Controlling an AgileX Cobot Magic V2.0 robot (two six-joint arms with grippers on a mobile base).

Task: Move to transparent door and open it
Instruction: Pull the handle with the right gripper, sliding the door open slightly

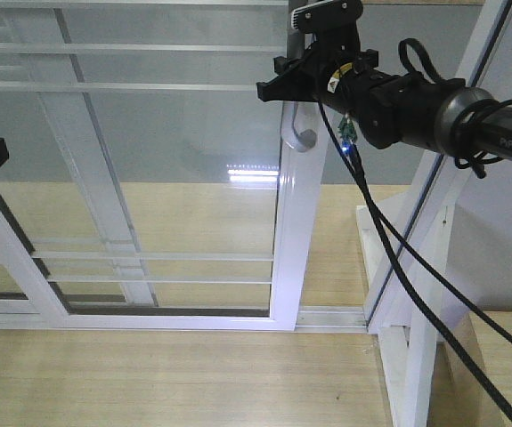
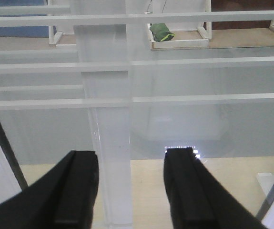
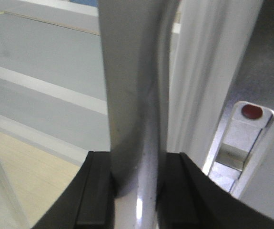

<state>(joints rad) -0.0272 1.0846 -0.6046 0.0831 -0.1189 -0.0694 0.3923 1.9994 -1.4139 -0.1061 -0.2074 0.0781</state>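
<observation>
Two pincers: right pincer (image 3: pixel 136 167) pinches the curved grey handle (image 3: pixel 137 95); left pincer (image 2: pixel 131 157) spread, empty, near the glass (image 2: pixel 198 124). Handle sits high on a stile of the door (image 1: pixel 291 249), straight ahead. Risk: smooth handle slipping through the pads (image 3: pixel 96 191) if pulled off the line of the track (image 1: pixel 327 316). Door upright, long axis vertical, facing the robot.

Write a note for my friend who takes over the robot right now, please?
Right gripper: shut on the pull handle of the transparent door.
Left gripper: open, holding nothing, facing the door.
Done: robot at the door, handle gripped.
To do: slide the door open. A gap shows beside its handle edge; how far it must still go I cannot tell.
</observation>
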